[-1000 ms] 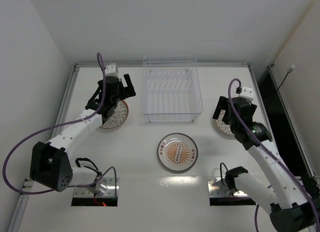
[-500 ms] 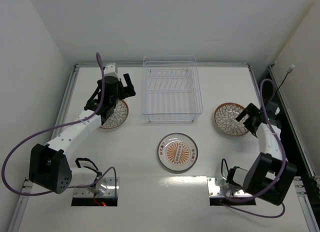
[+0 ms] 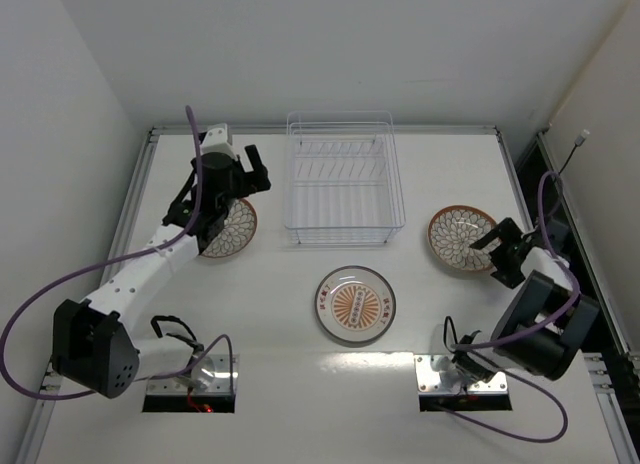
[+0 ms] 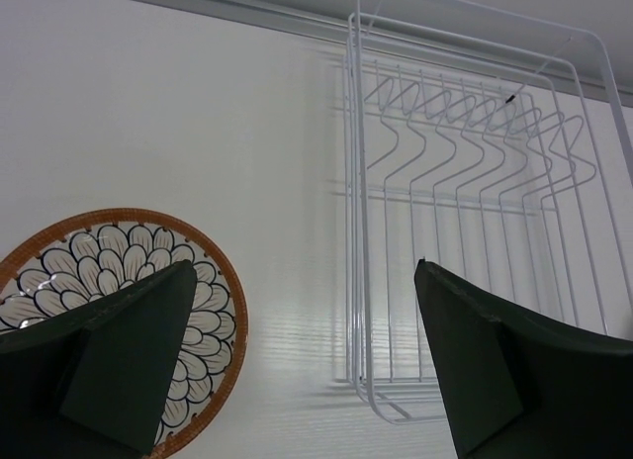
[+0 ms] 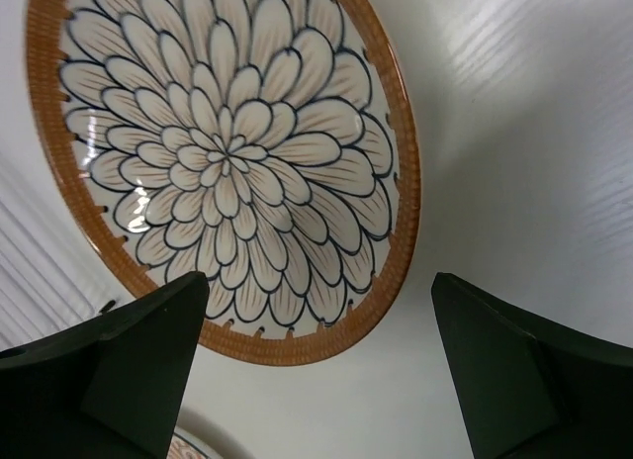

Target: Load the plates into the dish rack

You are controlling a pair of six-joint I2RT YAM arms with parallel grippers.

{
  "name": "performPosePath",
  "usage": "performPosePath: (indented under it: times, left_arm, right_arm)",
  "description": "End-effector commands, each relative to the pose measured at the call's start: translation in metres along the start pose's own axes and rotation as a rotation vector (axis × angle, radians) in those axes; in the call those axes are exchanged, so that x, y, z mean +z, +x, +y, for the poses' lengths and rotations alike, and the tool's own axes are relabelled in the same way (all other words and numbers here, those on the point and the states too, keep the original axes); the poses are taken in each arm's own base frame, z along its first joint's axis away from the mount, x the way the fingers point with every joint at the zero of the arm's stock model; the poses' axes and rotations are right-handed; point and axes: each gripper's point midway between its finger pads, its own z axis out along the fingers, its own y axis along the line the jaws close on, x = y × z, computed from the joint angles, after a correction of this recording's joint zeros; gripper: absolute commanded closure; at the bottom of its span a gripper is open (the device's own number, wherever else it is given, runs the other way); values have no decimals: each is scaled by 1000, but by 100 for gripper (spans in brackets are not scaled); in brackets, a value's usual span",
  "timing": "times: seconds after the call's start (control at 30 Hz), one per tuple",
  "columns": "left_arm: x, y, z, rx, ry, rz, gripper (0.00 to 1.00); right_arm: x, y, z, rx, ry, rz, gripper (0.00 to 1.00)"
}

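- Since every plate lies flat on the table (image 3: 270, 284), I worry that fingers closing on a low rim will skid and shove the plate away rather than lift it.
- If a plate goes in badly tilted, it may knock the thin wires of the dish rack (image 3: 345, 224) or miss a slot.
- My left gripper (image 4: 304, 281) is spread wide and empty; the left plate (image 4: 119, 271) sits under one finger, near the rack.
- My right gripper (image 5: 321, 281) is likewise wide and empty, its fingers flanking one edge of the right plate (image 5: 223, 162).
- I see the middle plate (image 3: 355, 304) in front of the rack, well apart from both grippers.
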Motion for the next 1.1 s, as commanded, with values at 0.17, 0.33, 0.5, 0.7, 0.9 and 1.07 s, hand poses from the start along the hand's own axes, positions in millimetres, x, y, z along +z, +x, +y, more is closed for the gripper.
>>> performPosePath:
  times: [0.17,0.33,0.5,0.7,0.9,1.07]
  left_arm:
    - [-10,-26,-9,-15,30,-86,8]
    - [-13,-30,-9,-18,34,-95,8]
    - [-19,-37,-10,-24,42,-114,8]
    - [-19,-37,-9,-25,33,-118,8]
    - [-21,-41,-6,-29,18,-133,8]
    - [-21,-41,-6,-29,18,-133,8]
  right_arm:
    - [17,8,5,70,-98,35,11]
    - [26,4,17,83,-123,51,30]
    - [40,0,23,111,-128,78,40]
    - [47,-5,37,120,-171,96,77]
    - [7,-33,57,65,-218,-76,100]
    - [-54,-74,81,71,-226,-306,100]
